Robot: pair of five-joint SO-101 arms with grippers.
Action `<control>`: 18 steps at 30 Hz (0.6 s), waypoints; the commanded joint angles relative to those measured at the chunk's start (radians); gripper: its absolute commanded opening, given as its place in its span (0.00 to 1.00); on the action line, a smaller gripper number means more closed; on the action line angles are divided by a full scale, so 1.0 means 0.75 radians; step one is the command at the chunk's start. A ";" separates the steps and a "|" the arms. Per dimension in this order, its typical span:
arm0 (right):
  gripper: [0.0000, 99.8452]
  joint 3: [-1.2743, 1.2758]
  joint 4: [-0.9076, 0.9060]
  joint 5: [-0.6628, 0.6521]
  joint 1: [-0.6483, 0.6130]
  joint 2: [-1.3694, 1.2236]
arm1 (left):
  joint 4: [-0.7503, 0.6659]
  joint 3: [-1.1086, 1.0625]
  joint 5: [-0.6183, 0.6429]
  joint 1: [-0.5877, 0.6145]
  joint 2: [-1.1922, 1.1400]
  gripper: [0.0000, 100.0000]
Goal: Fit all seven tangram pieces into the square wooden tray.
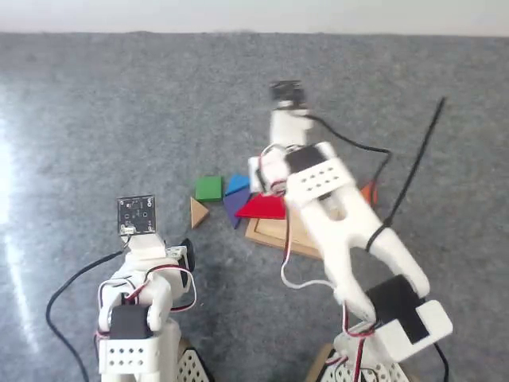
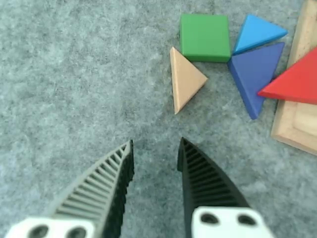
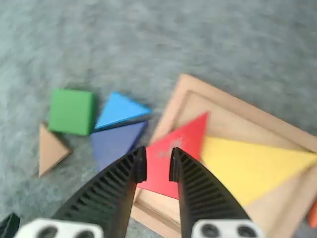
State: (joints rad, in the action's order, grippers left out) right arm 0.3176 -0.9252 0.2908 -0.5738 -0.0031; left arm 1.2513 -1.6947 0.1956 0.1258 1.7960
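The square wooden tray (image 3: 181, 94) holds a yellow triangle (image 3: 252, 158). A red triangle (image 3: 190, 136) lies half in the tray, its corner over the rim. My right gripper (image 3: 157, 158) hovers just above the red triangle, its fingers a narrow gap apart with nothing between them. On the carpet beside the tray lie a green square (image 2: 204, 37), a light blue triangle (image 2: 257, 32), a dark blue triangle (image 2: 255, 72) and a tan triangle (image 2: 184, 79). My left gripper (image 2: 156, 146) is open and empty over bare carpet, short of the tan triangle.
An orange piece (image 1: 367, 191) lies on the far side of the tray, partly behind the right arm (image 1: 318, 183). A black cable (image 1: 413, 171) runs near it. Grey carpet (image 1: 95, 119) spreads around both arms.
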 commanded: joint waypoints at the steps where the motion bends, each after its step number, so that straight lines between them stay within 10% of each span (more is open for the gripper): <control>1: 0.10 0.000 0.089 -0.131 -0.046 -0.024 | 0.006 0.015 0.012 0.006 0.018 0.14; 10: 0.09 0.299 0.050 -0.481 0.251 0.281 | 0.006 0.015 0.012 0.006 0.018 0.14; 18: 0.09 0.591 0.306 -0.513 0.105 0.637 | 0.006 0.015 0.012 0.006 0.018 0.14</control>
State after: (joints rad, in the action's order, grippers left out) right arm 0.8086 -0.7012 -0.0959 -0.4542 0.4143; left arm 1.2513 -1.6947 0.1956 0.1258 1.7960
